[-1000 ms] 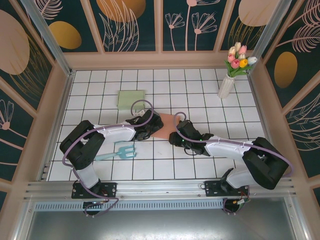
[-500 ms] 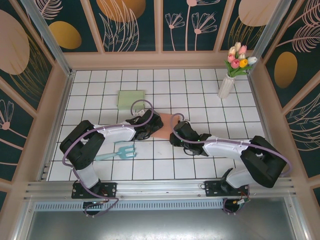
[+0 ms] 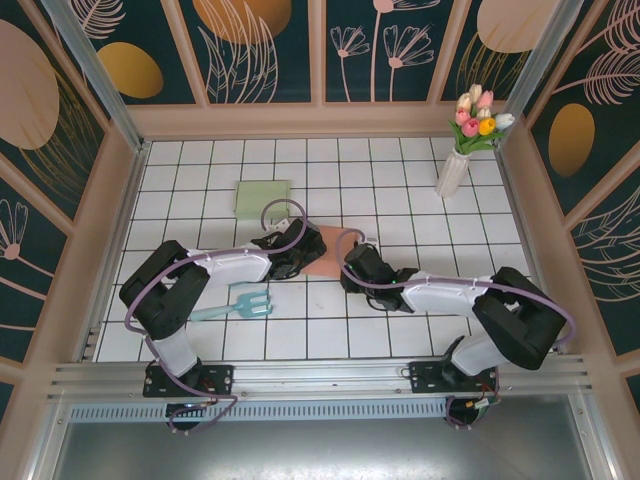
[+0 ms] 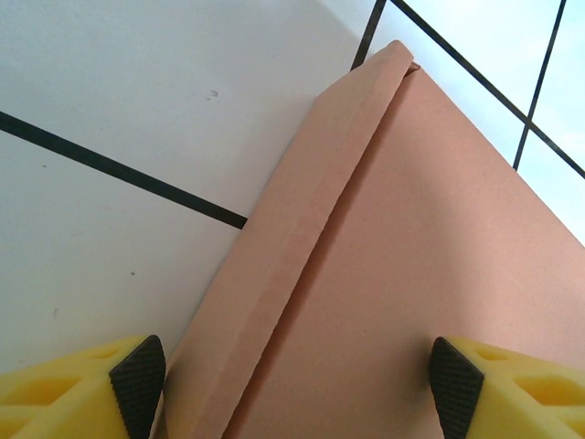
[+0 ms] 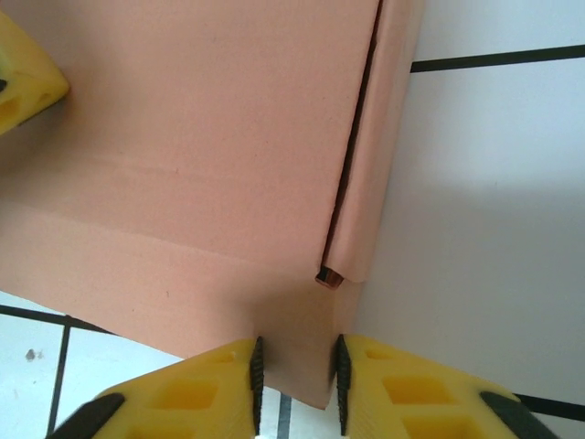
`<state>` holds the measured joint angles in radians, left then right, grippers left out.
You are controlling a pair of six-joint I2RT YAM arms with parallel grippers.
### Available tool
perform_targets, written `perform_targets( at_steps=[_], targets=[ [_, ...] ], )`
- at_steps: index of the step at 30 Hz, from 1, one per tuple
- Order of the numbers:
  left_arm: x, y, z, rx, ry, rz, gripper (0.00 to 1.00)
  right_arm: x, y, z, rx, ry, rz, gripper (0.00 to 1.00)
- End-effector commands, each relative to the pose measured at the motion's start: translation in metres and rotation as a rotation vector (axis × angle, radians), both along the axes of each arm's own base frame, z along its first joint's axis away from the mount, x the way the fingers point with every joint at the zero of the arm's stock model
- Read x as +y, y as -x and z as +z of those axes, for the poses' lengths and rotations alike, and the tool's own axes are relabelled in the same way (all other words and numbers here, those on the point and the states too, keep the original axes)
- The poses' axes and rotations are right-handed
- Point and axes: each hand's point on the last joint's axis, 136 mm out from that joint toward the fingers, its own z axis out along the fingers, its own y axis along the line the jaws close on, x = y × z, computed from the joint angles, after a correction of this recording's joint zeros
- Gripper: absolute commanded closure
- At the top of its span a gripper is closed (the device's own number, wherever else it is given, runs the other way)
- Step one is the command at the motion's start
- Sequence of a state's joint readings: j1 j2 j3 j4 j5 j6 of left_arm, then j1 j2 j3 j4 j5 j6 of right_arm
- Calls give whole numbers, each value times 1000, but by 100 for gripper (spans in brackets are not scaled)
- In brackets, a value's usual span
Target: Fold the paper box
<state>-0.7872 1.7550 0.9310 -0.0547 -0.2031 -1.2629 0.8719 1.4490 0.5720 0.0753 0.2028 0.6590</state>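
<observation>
The paper box [image 3: 328, 256] is a flat salmon-pink cardboard sheet lying on the white tiled table. My left gripper [image 3: 306, 251] rests over its left side. In the left wrist view its jaws [image 4: 297, 377] stand wide open, straddling the folded-over left flap [image 4: 302, 229] and the panel [image 4: 430, 247]. My right gripper [image 3: 352, 264] is at the sheet's near right corner. The right wrist view shows its jaws [image 5: 295, 377] narrowed, still apart, with the corner of the near flap [image 5: 297, 329] between the pads. The right side flap [image 5: 384, 137] lies folded inward. A yellow finger [image 5: 26, 80] of the left gripper shows at that view's top left.
A pale green flat pad [image 3: 262, 197] lies behind the left arm. A teal toy rake [image 3: 240, 303] lies near the left arm's elbow. A white vase of tulips [image 3: 458, 165] stands at the back right. Wooden walls enclose the table.
The right gripper has stayed at the sheet's near right corner, and its jaws have narrowed. The left gripper and the sheet have stayed put.
</observation>
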Motion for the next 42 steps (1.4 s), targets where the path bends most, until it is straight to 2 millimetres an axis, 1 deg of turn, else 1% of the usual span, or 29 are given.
perform_targets(
  at_steps=[1, 5, 8, 16, 20, 26, 31, 35, 39, 42],
  targets=[
    [21, 15, -30, 86, -96, 16, 22, -5, -3, -11, -30, 34, -11, 76],
    [20, 15, -31, 89, -93, 13, 23, -11, -7, -21, -42, 62, -40, 76],
    [19, 15, -33, 92, -97, 10, 23, -18, -11, -23, -75, 79, -68, 75],
    [16, 13, -33, 93, -99, -2, 23, -26, -23, -12, -186, 85, -111, 72],
    [13, 12, -35, 98, -99, -17, 24, -25, -30, -6, -230, 77, -107, 72],
    [4, 12, -29, 76, -65, -48, 24, -16, -45, -3, -204, 21, -95, 72],
    [-9, 12, -27, 55, -40, -99, 25, -10, -58, -3, -234, 6, -81, 72],
    [-16, 14, -32, 68, -16, -126, 25, -7, -68, -7, -228, -18, -77, 72],
    [-23, 13, -22, 54, 14, -147, 24, -9, -72, -10, -186, -50, -83, 71],
    [-23, 10, -3, 10, 25, -151, 23, -11, -72, -6, -135, -119, -78, 71]
  ],
)
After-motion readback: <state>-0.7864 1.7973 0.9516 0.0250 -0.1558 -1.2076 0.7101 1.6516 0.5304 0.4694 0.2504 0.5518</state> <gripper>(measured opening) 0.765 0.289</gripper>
